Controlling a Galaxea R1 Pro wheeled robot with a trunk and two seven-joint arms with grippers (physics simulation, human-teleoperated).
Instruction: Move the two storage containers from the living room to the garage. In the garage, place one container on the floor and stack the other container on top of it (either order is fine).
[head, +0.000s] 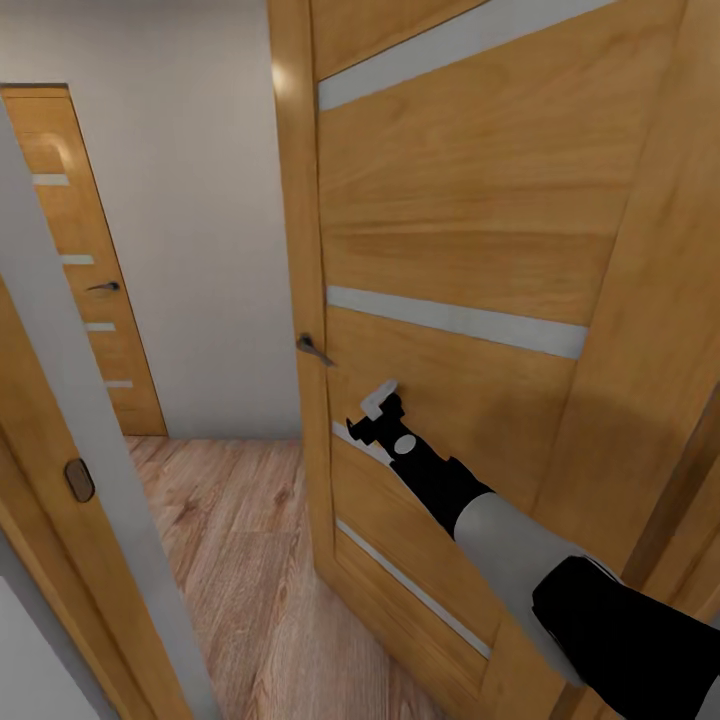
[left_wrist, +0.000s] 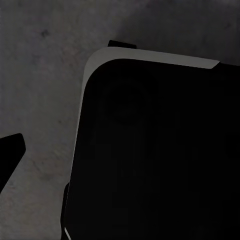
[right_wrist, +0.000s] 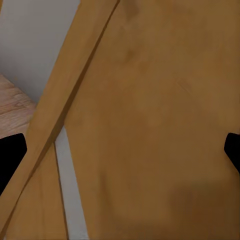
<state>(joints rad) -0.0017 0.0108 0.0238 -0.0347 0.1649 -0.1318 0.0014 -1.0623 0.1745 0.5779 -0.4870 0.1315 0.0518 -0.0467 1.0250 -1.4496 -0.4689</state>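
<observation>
The two storage containers are out of view; I am on a grey floor at an open doorway to a wood-floored hallway. My right gripper (head: 380, 405) is stretched forward against an open wooden door (head: 470, 230), just below and right of its metal handle (head: 313, 348). In the right wrist view the right gripper (right_wrist: 120, 150) is open, its black fingertips (right_wrist: 10, 155) far apart with only the door's panel (right_wrist: 160, 125) between them. In the left wrist view one black fingertip (left_wrist: 11, 150) of the left gripper hangs over a dark grey floor (left_wrist: 40, 90), next to my own black base (left_wrist: 150, 150).
The door's edge (head: 295, 250) stands straight ahead, with light wood planks (head: 230, 540) running past it to a white wall (head: 200, 200). A second wooden door (head: 85, 260), closed, is at the far left. A grey and wood door frame (head: 70, 420) crowds my left side.
</observation>
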